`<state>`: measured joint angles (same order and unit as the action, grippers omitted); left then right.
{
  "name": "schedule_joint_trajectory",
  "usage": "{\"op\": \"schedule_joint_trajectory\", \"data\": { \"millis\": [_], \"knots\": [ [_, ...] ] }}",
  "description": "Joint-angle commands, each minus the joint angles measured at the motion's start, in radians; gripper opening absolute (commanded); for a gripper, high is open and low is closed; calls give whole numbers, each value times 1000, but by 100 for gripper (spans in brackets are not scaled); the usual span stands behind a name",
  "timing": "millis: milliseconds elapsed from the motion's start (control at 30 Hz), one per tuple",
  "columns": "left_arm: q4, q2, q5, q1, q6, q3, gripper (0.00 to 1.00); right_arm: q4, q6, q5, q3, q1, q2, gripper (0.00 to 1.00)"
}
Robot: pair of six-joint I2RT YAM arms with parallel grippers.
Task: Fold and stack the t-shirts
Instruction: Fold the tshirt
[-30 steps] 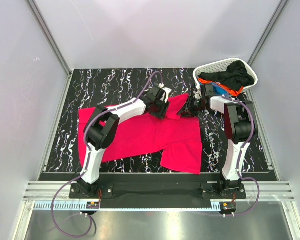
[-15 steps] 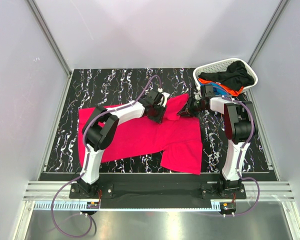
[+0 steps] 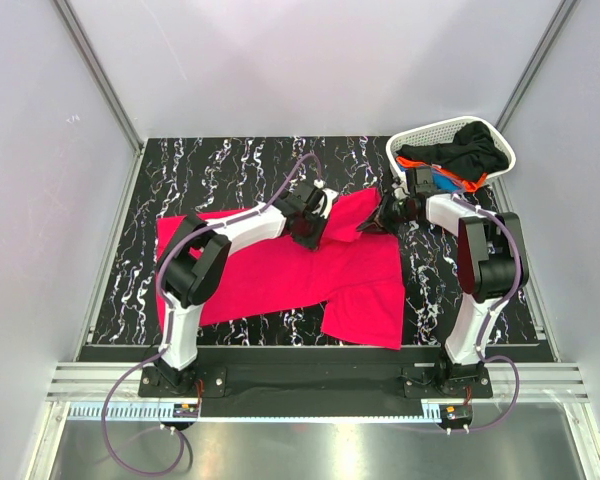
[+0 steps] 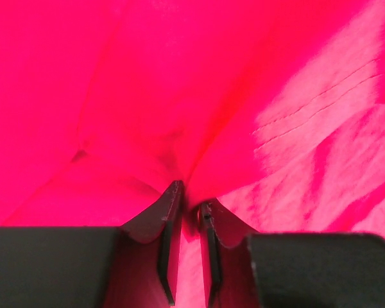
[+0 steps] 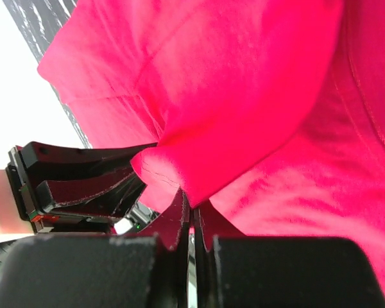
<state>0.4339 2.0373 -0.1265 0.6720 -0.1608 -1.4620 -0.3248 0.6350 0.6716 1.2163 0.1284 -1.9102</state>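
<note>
Two pinches on pinkish-red t-shirt (image 3: 280, 275), spread across marbled table (image 3: 210, 170). Overhead only: left gripper (image 3: 313, 228) and right gripper (image 3: 373, 222) over shirt, in from its far edge; black t-shirt (image 3: 470, 150), blue t-shirt (image 3: 442, 178), orange t-shirt (image 3: 466, 185) heaped in white basket (image 3: 425, 133). Wrist views only: left fingers (image 4: 170, 212) narrowly apart, cloth fold clamped between; right fingers (image 5: 176, 221) pressed together on fold.

One big t-shirt (image 3: 280, 265) lies spread across the middle of the surface (image 3: 230, 165). Both claws sit in from its far edge, the left claw (image 3: 315, 230) just left of the right claw (image 3: 373, 224). Far right corner has the basket (image 3: 420, 133), with the other t-shirts (image 3: 470, 150) heaped in it, just behind the right claw.
</note>
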Motion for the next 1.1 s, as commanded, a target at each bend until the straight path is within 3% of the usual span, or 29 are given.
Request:
{"op": "schedule_joint_trajectory", "data": {
  "millis": [0,667,767,800,900,1067],
  "knots": [
    [26,-65,10,3,20,17,20,-83,8,-15,-12,8,40,0],
    [55,-80,-21,9,26,19,22,-279,-55,-104,8,7,-13,4],
    [66,-103,-70,9,23,28,30,-339,-106,-158,29,7,-10,4],
    [68,-114,-88,8,21,35,41,-353,-145,-182,35,7,-9,10],
    [95,-176,-134,-3,12,90,53,-401,-216,-242,43,7,11,30],
    [109,-366,-182,-106,-16,219,59,-416,-255,-314,52,8,104,47]
  ]
}}
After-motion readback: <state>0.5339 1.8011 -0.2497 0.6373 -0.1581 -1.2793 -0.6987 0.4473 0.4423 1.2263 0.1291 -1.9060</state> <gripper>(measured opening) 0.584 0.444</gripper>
